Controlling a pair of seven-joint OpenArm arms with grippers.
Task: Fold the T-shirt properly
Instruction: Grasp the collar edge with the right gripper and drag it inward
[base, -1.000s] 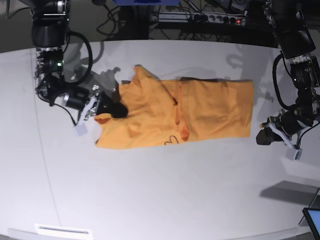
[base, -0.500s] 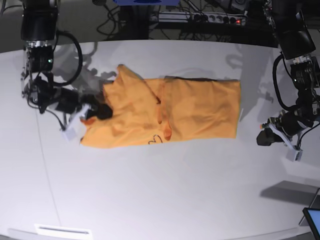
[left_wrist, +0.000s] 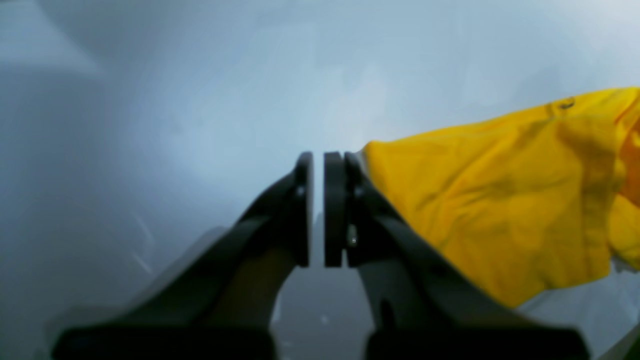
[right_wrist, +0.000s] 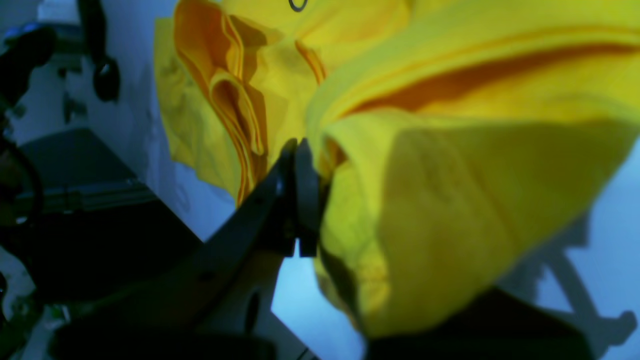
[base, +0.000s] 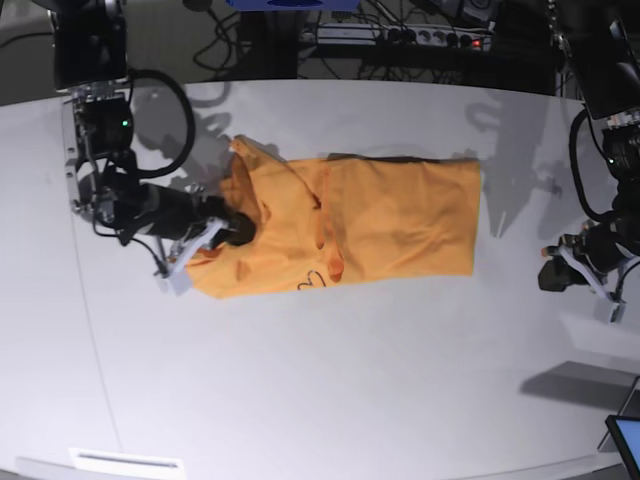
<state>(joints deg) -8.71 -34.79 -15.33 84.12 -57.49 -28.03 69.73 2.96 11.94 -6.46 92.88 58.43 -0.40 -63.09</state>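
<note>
Since the earlier frames, the right arm has been swinging back toward the middle of the tabletop (base: 320, 400), carrying the near-left corner of the T-shirt (base: 380, 225) inward over the cloth, while the shirt's far edge is sitting about where it was half a second ago. The left arm has been drifting slightly further from the shirt, toward the tabletop's edge.

In the base view, the right arm is hanging down from its mount and bending sharply, its forearm lying nearly level just above the tabletop and pointing at the shirt. The right end effector (right_wrist: 300, 165) is clamped on a bunched fold of the T-shirt, its jaws pressed together with yellow cloth spilling out beside them and draping over one side in the right wrist view. The left arm is reaching down well apart from the shirt, on the opposite side from the right arm, with its forearm held low. The left end effector (left_wrist: 318, 165) is holding nothing: its jaws are standing together with only a thin slit between them, above bare tabletop, with the shirt's edge just beside one finger in the left wrist view.

The T-shirt is lying mostly flat on the tabletop, roughly rectangular, with creases down its middle. A small dark heart-like outline (base: 313, 281) is showing near its front edge. No readable writing is showing anywhere.
</note>
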